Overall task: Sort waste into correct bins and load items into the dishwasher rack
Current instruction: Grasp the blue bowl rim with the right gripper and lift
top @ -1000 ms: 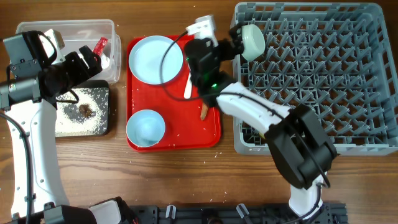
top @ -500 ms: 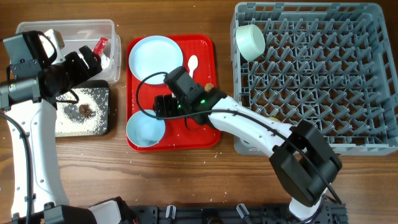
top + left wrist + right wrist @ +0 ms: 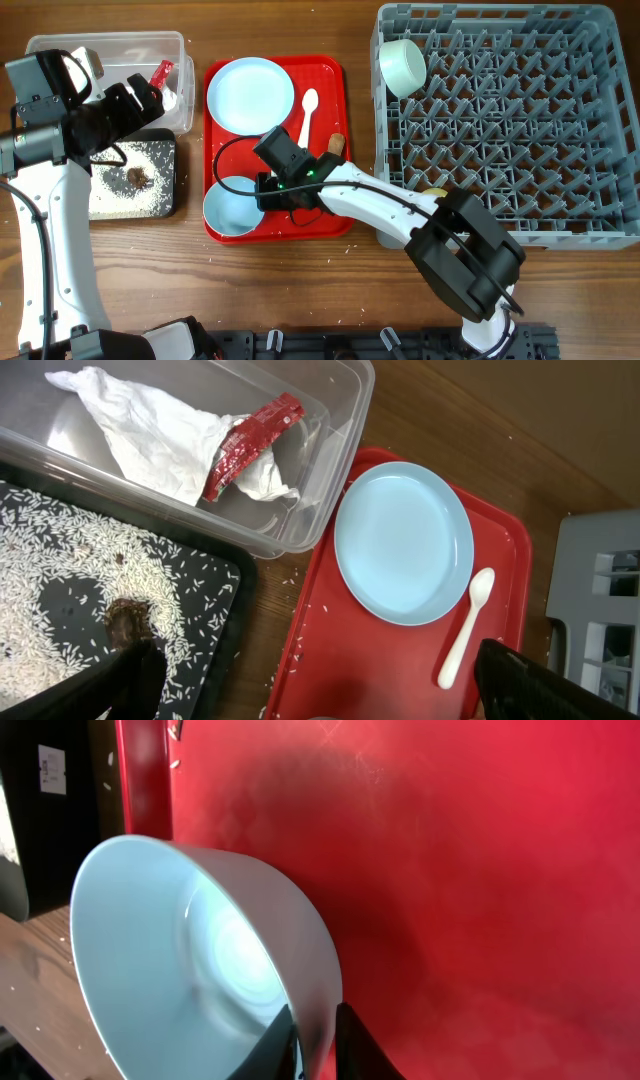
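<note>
Right hand [image 3: 316, 1038] pinches the rim of the pale blue bowl [image 3: 190, 960] on the red tray [image 3: 450, 870], left hand [image 3: 320, 660] open; next, likely a lift into the grey rack [image 3: 500, 130].

- The left gripper [image 3: 315, 670] has its fingers spread wide and holds nothing.
- The right arm [image 3: 380, 205] is stretched out, and the right gripper [image 3: 316, 1028] pinches the rim of the bowl [image 3: 200, 950].

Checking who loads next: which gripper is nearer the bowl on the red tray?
Right. The right gripper pinches the rim of the bowl; the left gripper hangs open over the clear tub, well apart.
</note>
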### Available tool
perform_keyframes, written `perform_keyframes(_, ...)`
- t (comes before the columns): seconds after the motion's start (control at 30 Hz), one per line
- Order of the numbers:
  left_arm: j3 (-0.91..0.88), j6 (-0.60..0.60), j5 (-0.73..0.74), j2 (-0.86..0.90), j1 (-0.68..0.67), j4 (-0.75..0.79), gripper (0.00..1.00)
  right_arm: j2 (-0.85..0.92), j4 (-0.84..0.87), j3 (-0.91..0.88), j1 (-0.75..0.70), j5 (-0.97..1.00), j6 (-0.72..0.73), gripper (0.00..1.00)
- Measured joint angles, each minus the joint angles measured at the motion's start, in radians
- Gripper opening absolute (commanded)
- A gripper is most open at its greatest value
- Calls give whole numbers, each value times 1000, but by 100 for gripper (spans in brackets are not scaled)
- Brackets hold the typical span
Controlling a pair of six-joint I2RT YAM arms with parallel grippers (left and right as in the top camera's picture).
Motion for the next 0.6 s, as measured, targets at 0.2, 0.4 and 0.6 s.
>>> perform_keyframes(0.2,0,0,0,0,0,0,100,0,-12,0,-1,3,3,4)
perform_keyframes(0.4,0,0,0,0,0,-1,100,-57,-126,0,-1,148,-16,4)
perform_keyframes(0.6,0,0,0,0,0,0,100,-308,-307,0,-53,415,-45,4)
